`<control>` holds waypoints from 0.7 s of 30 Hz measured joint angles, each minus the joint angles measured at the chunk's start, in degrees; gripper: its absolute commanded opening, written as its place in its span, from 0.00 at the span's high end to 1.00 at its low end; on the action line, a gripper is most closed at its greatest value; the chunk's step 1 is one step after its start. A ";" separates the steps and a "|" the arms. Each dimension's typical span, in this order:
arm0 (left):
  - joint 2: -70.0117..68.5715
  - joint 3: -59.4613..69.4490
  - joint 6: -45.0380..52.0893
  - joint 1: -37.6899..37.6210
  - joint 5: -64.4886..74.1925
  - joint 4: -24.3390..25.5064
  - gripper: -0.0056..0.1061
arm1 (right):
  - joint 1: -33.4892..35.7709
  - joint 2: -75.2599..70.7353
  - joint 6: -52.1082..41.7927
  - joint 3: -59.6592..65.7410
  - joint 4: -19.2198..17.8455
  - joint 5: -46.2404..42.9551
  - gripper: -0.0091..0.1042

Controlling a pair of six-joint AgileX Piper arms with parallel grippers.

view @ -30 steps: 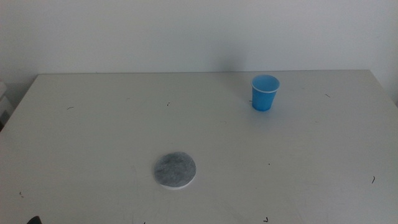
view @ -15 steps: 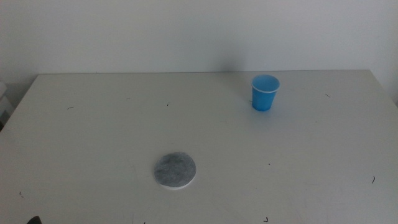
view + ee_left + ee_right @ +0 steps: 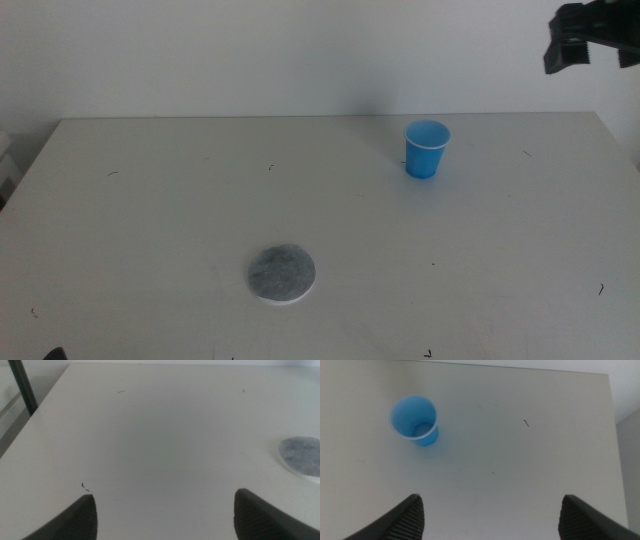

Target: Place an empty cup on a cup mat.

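Observation:
The blue cup stands upright and empty on the white table at the back right; the right wrist view shows it from above. The grey cup mat lies flat near the front middle, and its edge shows in the left wrist view. My right gripper is open and empty, high above the table to the right of the cup; its dark arm end shows at the top right of the middle view. My left gripper is open and empty, low over the front left of the table, left of the mat.
The white table carries only a few small dark specks. Its right edge lies well to the right of the cup. A dark pole stands beyond the table's left edge.
My right arm has come into the top right of the middle view, where it was absent before. The cup and the mat have not moved.

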 measured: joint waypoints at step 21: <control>0.00 0.00 0.00 0.00 0.00 0.00 0.01 | 3.42 43.93 2.56 -47.11 5.38 11.37 0.13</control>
